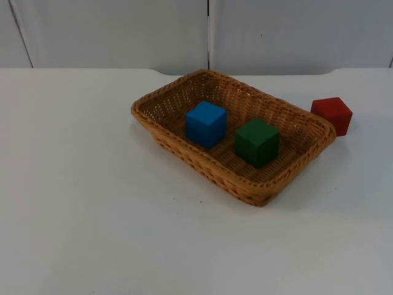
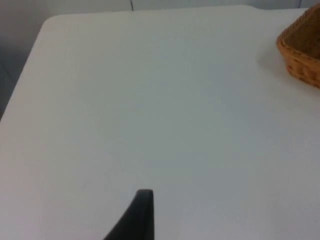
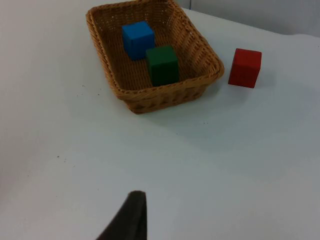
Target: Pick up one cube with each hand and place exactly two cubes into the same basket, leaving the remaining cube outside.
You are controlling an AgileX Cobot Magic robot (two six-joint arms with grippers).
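A woven wicker basket lies at the table's middle, turned at an angle. Inside it a blue cube sits to the left and a green cube to the right, a small gap between them. A red cube stands on the table just outside the basket's right end. The right wrist view has the basket, blue cube, green cube and red cube well ahead of my right gripper. My left gripper waits over bare table, with a basket corner far off.
The white table spreads wide around the basket and ends at the grey partition wall behind it. The table's rounded corner and side edge lie ahead of the left gripper.
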